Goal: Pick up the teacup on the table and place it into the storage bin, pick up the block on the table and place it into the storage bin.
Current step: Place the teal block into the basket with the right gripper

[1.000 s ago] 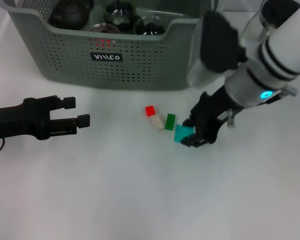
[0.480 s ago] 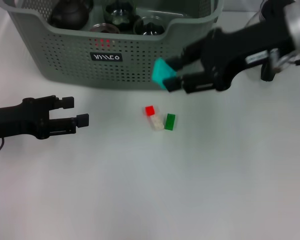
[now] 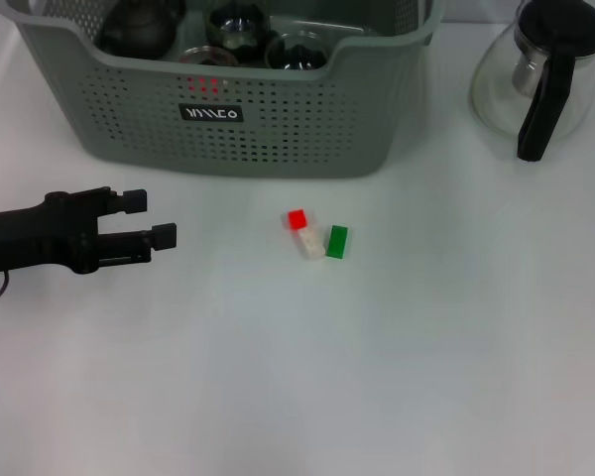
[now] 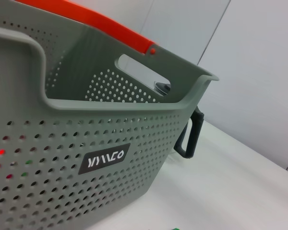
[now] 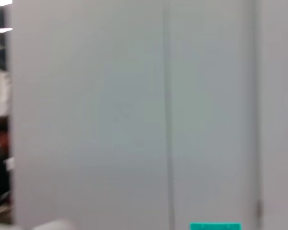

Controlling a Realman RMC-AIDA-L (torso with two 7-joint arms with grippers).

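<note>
- We count three small blocks on the white table (image 3: 307,377): a red block (image 3: 297,218), a cream block (image 3: 311,246) and a green block (image 3: 337,241), clustered in front of the one storage bin (image 3: 278,129).
- Several dark teaware pieces (image 3: 139,28) sit inside the bin.
- Our left gripper (image 3: 149,220) hovers low at the left, fingers apart, holding nothing.
- Our right gripper is out of the head view; a strip of teal block (image 5: 215,226) shows in the right wrist view.
- One glass carafe (image 3: 535,74) stands right of the bin; pale walls behind.
</note>
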